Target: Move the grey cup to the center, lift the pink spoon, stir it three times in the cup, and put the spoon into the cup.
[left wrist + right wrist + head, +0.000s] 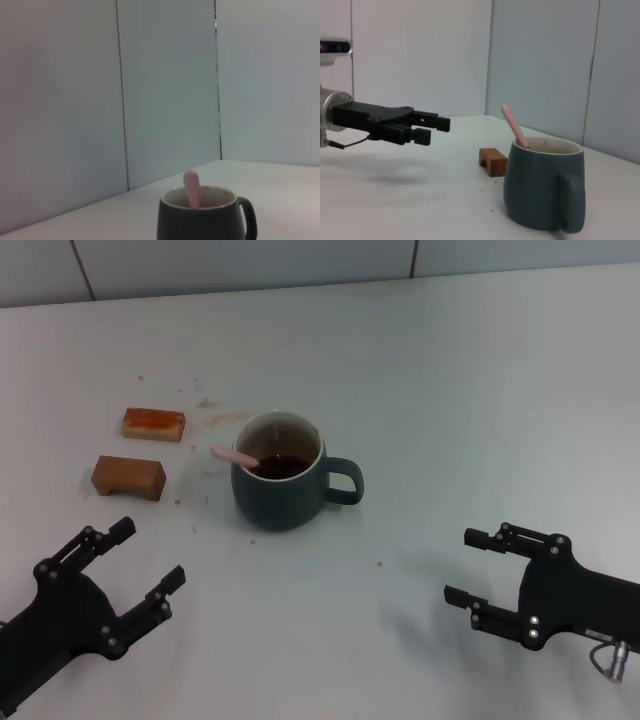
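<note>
1. The left gripper (140,562) hovers low over the near left corner of the table (480,390), its fingers spread apart and holding nothing.
2. Two brown blocks (129,476) lie toward the left edge, apart from the cup.
3. The grey cup (282,487) stands about mid-table, handle pointing right, with dark liquid inside.
4. The pink spoon (237,455) rests in the cup, its handle leaning over the left side of the rim.
5. The right gripper (470,566) sits near the near right corner, fingers apart and empty.
6. By my judgement the last step is done: spoon in cup, both arms clear, so nothing beyond staying clear seems needed.
</note>
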You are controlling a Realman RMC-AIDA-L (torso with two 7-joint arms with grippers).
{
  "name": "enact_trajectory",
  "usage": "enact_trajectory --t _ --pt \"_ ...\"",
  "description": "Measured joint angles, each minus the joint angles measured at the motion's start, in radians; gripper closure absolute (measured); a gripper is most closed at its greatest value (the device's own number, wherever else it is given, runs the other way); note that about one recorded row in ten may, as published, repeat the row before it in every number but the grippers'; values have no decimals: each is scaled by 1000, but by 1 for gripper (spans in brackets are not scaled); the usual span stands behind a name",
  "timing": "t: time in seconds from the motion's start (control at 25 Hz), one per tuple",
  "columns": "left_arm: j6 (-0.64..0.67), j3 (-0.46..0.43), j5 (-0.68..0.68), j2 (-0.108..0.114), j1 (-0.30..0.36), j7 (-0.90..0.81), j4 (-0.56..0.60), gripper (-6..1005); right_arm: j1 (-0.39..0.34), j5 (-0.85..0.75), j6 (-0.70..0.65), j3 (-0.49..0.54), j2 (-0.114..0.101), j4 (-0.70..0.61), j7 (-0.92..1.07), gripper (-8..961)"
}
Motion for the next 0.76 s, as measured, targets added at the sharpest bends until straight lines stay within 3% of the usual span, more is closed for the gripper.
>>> enact_trajectory --t 0.4,0.76 --pt "1 20 7 7 9 0 -4 167 -9 0 -5 0 0 0 -1 285" --pt "7 43 13 9 9 4 -4 167 -15 0 -11 0 2 0 -2 285"
